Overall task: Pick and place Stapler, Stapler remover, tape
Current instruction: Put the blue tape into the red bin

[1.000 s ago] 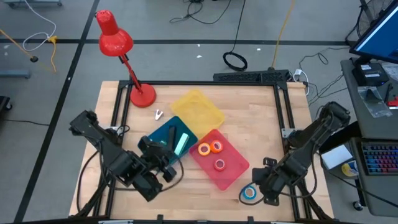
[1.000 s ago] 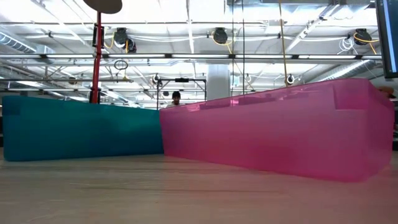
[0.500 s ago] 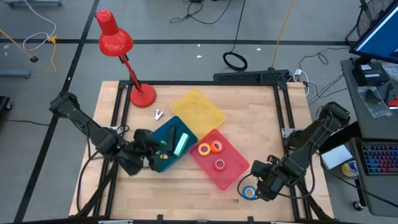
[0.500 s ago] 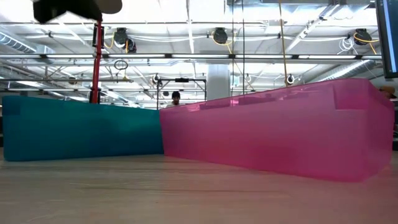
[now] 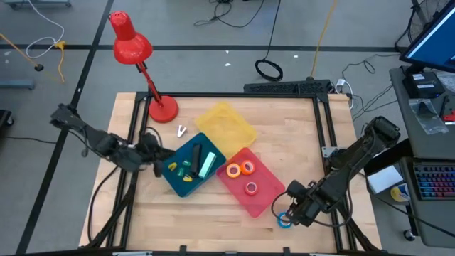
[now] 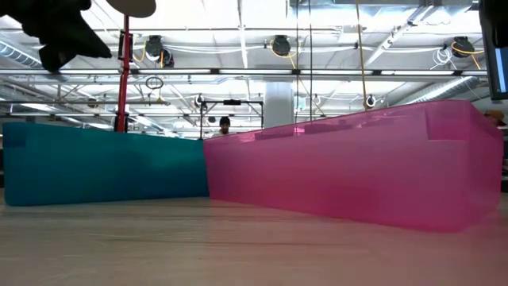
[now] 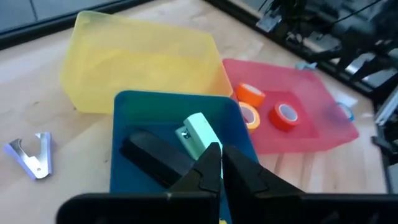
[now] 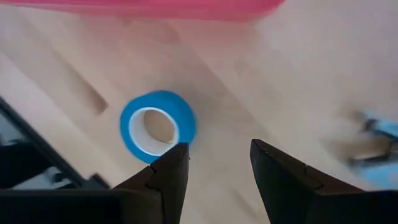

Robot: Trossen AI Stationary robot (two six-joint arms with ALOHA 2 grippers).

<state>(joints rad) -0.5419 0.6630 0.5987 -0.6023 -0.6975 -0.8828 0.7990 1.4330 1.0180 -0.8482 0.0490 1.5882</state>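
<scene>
On the left of the bench, the left gripper has pulled back from the near edge and now sits just off the outer corner of the blue tray, its fingers pressed together with nothing between them; a second ago it was higher up, at the tray's near side. Beyond that corner, toward the red lamp, the small metal stapler remover lies alone on the wood, unmoved. Inside the blue tray lie a black stapler and a pale green one, with a bit of yellow at the near end. The yellow tray touches the blue tray's far side and holds nothing that can be made out. To the right of the blue tray, pressed against it, the pink tray holds three tape rolls: a yellow one, an orange one and a red one. Just past the pink tray's near right corner, the blue tape roll lies flat on the bench. The right gripper has moved in on it since the earlier frame; its fingers stand apart, the roll just ahead of one of them and not yet between them.
</scene>
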